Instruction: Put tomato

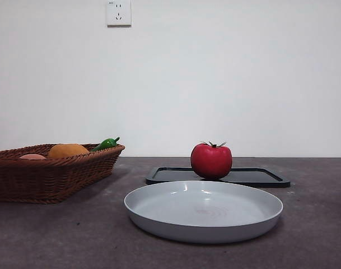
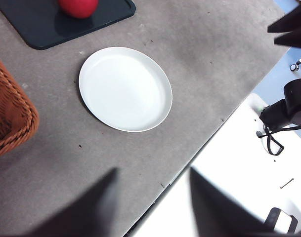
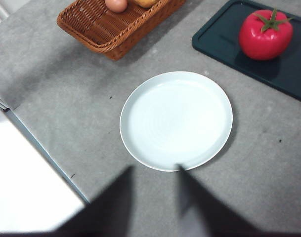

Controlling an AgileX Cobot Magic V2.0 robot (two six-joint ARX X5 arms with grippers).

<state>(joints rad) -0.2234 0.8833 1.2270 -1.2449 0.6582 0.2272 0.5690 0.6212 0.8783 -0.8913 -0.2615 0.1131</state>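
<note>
left gripper: jaws spread, holding nothing, hovering high over the table's near edge, well apart from the tomato.
right gripper: jaws spread, empty too, hanging above the near rim of the plate; out of sight in the front view, like the left.
plate: pale grey, shallow, bare inside, lying flat on the table nearest the camera.
tomato: glossy red, green stem up, standing upright on the black tray just behind the plate; touching neither gripper.
basket: brown wicker, off to the side of the plate, holding an orange fruit, a small green pepper and a pinkish round thing barely showing over the rim.
progress: tomato already put down, judging by the layout; let go on the tray, plate empty.
left to do: nothing but resting the arms; the tray looks the likely target, though the task names no place.
likely arm: right, sitting nearer the tomato by its wrist view.
</note>
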